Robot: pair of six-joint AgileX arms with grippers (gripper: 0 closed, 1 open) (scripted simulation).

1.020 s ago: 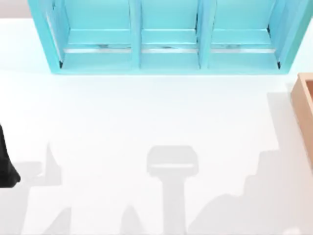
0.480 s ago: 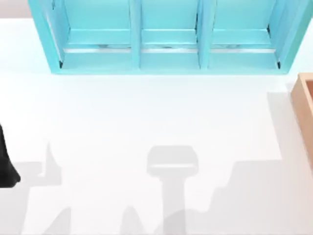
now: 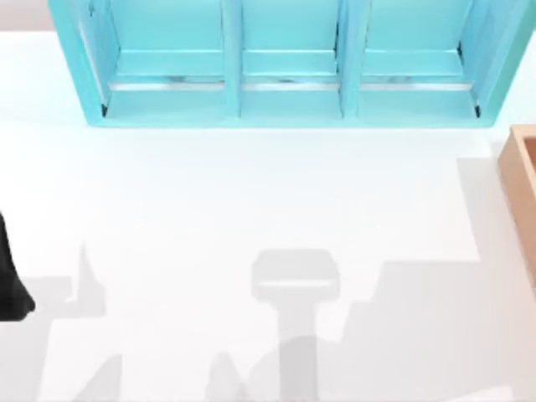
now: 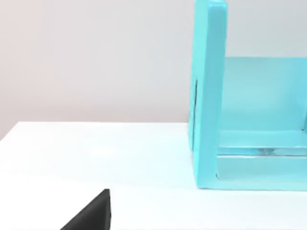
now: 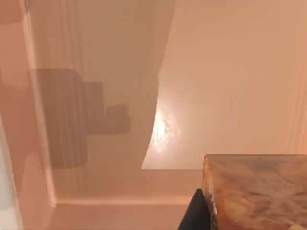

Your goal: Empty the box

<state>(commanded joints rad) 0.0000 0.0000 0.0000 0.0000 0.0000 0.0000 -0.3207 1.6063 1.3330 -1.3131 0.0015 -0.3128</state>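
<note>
box (image 3: 519, 180) at table's right edge | right tool (image 5: 194, 211) inside: grip state unclear

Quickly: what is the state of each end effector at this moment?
Left end effector: dark part seen near the turquoise three-compartment shelf unit; cannot be told.
Right end effector: beside a glossy brown block over the light tan box; cannot be told.

A white tabletop (image 3: 251, 201) carried a turquoise three-compartment shelf unit (image 3: 289, 63) along its far edge, soft grey shadows lay toward its near edge, and a plain pale wall (image 4: 96, 57) stood behind.
</note>
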